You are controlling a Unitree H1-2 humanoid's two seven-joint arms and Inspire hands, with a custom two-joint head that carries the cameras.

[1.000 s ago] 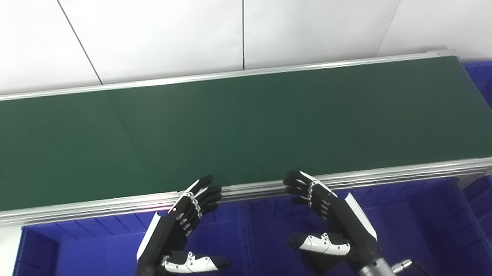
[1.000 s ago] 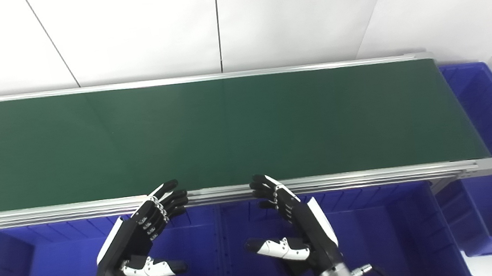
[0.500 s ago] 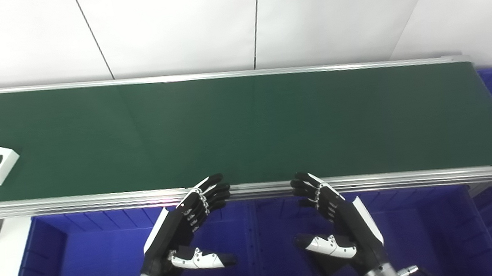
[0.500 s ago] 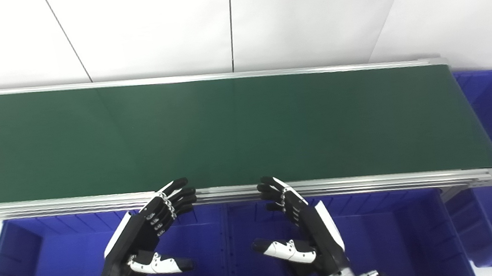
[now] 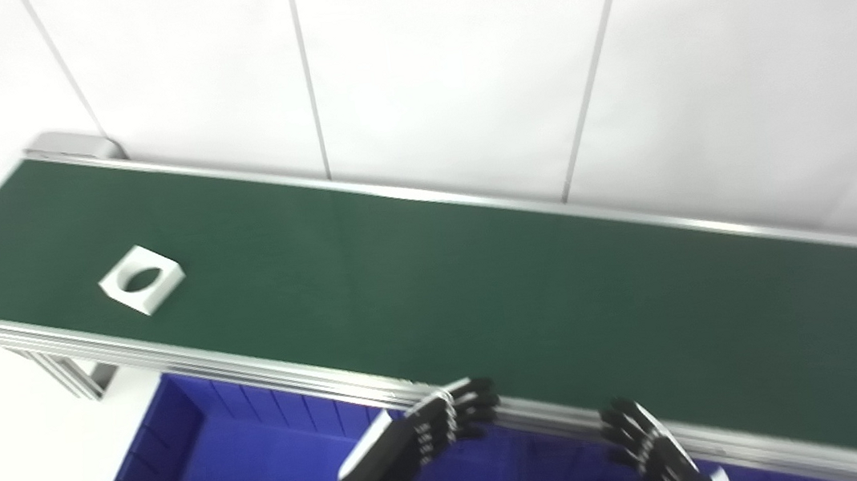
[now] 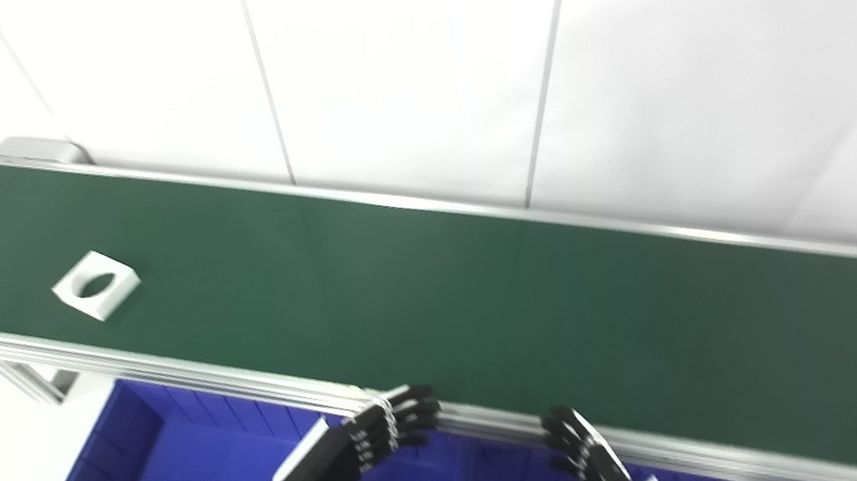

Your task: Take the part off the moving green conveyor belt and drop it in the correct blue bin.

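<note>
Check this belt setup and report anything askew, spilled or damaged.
Nothing stands out. One white square part with a round hole lies flat on the green belt, turned corner-on to its edges. Both hands, left and right, hover open above the blue bin.

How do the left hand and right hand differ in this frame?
The left hand shows more fully, thumb included; the right hand is cut off by the picture's bottom edge. The left sits nearer the white part than the right. Both are open, empty, fingers at the conveyor's near rail.
</note>
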